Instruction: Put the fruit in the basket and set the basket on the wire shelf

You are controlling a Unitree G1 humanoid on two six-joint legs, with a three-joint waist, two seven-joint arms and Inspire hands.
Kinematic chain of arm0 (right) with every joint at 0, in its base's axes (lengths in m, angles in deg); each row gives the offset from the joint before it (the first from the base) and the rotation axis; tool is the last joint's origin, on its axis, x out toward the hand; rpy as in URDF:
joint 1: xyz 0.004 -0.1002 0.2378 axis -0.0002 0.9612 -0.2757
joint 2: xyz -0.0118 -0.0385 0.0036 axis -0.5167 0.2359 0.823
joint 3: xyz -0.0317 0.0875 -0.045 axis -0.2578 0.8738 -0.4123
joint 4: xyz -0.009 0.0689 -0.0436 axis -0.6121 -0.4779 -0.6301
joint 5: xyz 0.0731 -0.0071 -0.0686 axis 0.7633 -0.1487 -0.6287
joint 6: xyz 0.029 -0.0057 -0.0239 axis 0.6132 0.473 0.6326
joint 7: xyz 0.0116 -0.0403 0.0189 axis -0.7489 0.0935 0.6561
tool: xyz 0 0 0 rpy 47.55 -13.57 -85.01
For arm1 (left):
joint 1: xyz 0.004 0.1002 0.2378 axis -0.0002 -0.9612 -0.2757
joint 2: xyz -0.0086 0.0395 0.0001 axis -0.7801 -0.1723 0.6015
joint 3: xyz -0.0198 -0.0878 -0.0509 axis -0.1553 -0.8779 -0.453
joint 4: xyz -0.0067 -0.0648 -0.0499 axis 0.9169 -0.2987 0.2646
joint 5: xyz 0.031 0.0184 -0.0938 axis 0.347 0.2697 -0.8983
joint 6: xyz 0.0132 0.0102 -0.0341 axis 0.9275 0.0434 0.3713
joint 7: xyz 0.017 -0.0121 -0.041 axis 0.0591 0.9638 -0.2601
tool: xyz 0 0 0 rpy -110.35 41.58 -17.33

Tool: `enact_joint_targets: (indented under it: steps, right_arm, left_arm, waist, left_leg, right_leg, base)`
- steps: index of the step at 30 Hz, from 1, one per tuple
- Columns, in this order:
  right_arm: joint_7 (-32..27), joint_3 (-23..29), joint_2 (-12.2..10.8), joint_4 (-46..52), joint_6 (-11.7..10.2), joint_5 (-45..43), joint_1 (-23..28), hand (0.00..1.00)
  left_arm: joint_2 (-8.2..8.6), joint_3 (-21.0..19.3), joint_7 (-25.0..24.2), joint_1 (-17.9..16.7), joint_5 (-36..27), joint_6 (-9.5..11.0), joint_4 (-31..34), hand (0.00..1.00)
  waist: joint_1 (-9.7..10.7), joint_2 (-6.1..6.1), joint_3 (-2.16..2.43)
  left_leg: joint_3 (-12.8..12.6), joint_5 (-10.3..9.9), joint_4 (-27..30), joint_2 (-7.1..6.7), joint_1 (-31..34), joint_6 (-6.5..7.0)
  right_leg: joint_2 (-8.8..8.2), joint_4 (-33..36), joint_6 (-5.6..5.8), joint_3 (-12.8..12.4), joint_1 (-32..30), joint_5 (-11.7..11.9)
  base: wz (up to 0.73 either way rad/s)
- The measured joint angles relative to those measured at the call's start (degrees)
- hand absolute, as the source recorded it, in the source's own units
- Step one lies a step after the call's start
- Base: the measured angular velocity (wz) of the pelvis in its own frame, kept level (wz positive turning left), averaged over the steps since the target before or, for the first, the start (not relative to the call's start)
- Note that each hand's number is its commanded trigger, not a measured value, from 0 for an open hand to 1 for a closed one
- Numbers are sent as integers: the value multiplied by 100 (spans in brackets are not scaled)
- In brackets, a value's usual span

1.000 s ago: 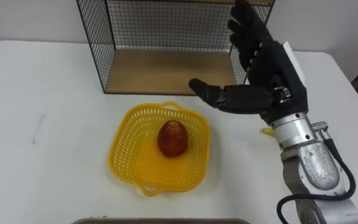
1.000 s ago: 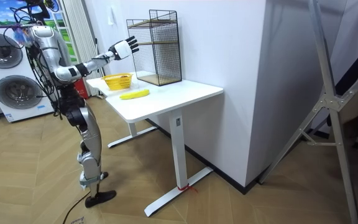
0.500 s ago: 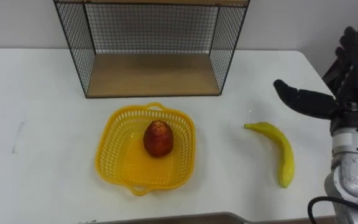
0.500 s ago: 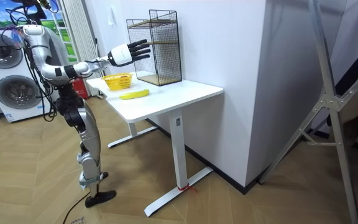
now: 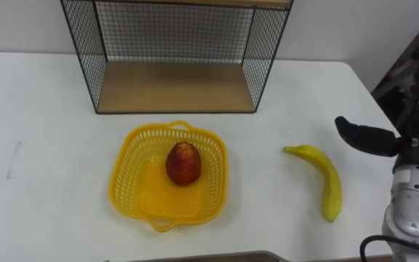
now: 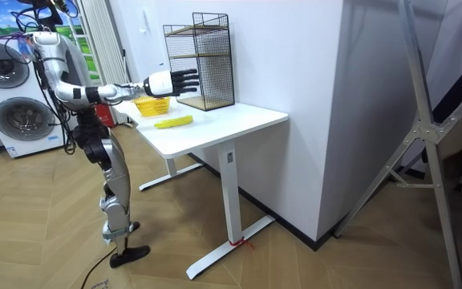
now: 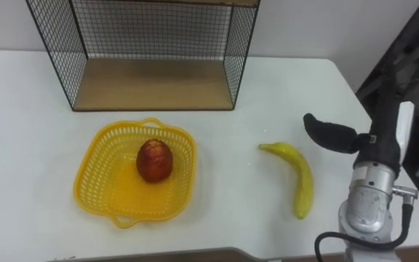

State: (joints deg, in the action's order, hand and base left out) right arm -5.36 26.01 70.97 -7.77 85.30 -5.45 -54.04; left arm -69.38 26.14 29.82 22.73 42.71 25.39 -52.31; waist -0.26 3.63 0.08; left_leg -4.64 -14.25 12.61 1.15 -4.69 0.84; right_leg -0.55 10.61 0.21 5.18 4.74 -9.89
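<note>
Robot's right hand (image 5: 395, 140) is hovering open, fingers straight, over the white surface's (image 5: 49, 145) right edge, nr but not touching the curved yellow banana (image 5: 329, 182). Round red fruit (image 5: 182, 162) is sitting in the yellow plastic mesh basket (image 5: 215, 176) at front-centre, before the black wire shelf w/ wooden base (image 5: 173, 86) at the back edge.

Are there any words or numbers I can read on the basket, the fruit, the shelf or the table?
No text can be read anywhere.
Yellow basket: no print.
Red fruit and banana: no sticker or label.
Wire shelf and white table: no writing.
Washing machines in the room view: any print is too small to read.
</note>
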Motion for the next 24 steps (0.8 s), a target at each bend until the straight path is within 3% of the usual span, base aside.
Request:
enact_joint_targets:
  steps: [6,18,24]
  right_arm:
    - [340,-170,62,-64,18,-229,18,0]
    - [1047,-384,65,-452,229,-236,43,0]
    - [1185,-432,61,-762,334,-257,87,0]
  left_arm:
    - [2,-11,-25,-85,-3,-37,287,0]
    - [2,-10,-25,-167,7,-105,439,0]
    - [2,-10,-23,-159,3,-158,368,0]
  waist:
    - [-4,-114,16]
    - [-31,-33,9]
    - [-34,-64,-3]
  left_leg:
    - [2,0,-18,4,0,0]
    - [1,0,-30,4,-2,0]
    - [5,0,-40,4,2,0]
  right_leg:
    - [1,1,0,8,-5,0]
    - [1,2,-1,1,-2,0]
    - [1,1,0,0,-6,0]
  base:
    - [0]
    - [0]
    - [0]
